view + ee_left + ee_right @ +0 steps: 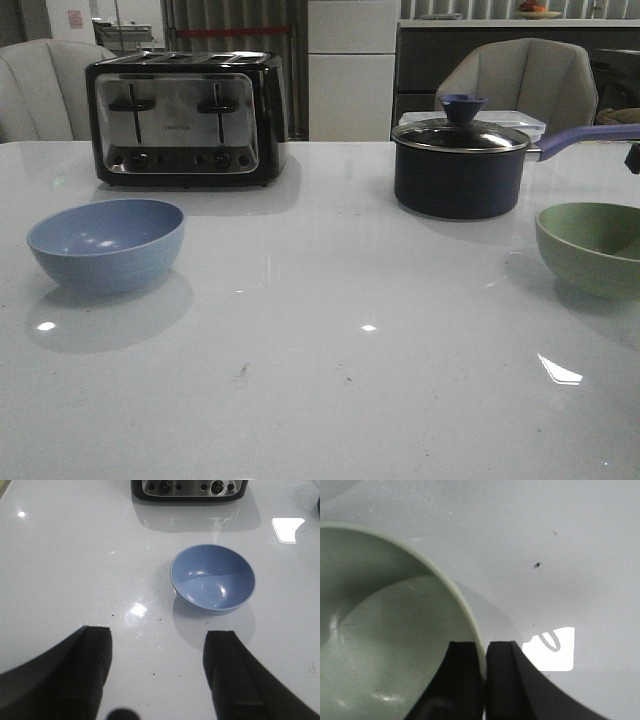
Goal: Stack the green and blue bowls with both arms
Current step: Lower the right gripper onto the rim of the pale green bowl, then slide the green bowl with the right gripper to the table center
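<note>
The blue bowl [106, 243] stands upright on the white table at the left; it also shows in the left wrist view [213, 577]. My left gripper [158, 640] is open and empty, a short way back from that bowl and apart from it. The green bowl [594, 246] stands at the right edge of the front view. In the right wrist view my right gripper [484, 652] is shut on the green bowl's [380, 640] rim, one finger inside the bowl and one outside. Of my arms, only a small bit of the right gripper shows in the front view.
A black and chrome toaster [186, 118] stands at the back left; its front also shows in the left wrist view [189, 488]. A dark navy lidded saucepan [461, 165] with a long handle stands at the back right, close behind the green bowl.
</note>
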Tool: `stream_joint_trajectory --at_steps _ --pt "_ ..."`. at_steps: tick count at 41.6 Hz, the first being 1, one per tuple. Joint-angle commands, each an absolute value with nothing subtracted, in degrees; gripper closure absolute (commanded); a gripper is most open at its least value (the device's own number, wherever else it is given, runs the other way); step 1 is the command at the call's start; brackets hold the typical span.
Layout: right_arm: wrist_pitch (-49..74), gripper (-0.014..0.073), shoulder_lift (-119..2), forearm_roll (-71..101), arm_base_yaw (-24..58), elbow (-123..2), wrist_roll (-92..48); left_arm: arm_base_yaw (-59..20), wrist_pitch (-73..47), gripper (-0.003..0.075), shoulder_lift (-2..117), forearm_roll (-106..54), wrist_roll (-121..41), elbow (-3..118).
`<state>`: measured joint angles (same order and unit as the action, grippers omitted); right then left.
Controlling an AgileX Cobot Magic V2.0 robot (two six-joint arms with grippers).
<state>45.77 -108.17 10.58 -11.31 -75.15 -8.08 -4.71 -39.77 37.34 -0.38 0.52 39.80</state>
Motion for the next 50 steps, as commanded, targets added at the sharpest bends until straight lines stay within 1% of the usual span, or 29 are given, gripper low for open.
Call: stream_joint_trajectory --at_steps 1,5,11,20,25,33,50 --pt "46.3 0.0526 -102.0 11.0 -8.7 -76.9 -10.8 -5.2 -36.1 0.0267 37.6 -0.8 1.2 41.8" --pt "46.5 0.0526 -98.9 10.9 -5.2 -76.9 -11.2 -5.2 -36.1 0.0267 37.6 -0.8 1.2 41.8" --pt "47.0 0.0526 -95.2 10.9 3.0 -76.9 -11.2 -5.2 -36.1 0.0267 37.6 -0.8 1.2 41.8" --pt "46.7 0.0526 -94.9 10.7 17.1 -76.8 -11.3 -5.2 -36.1 0.0267 37.6 -0.8 1.2 41.8" --pt "45.5 0.0526 -94.9 10.7 22.9 -76.8 -11.3 -5.2 -36.1 0.0267 37.6 -0.8 1.2 41.8" --pt "43.7 0.0526 -94.9 10.9 26.8 -76.8 -11.3 -5.2 -36.1 0.0267 37.6 -0.8 1.2 41.8" --pt "42.3 0.0526 -103.5 10.9 26.9 -76.8 -11.3 -5.2 -36.1 0.0267 37.6 -0.8 1.2 41.8"
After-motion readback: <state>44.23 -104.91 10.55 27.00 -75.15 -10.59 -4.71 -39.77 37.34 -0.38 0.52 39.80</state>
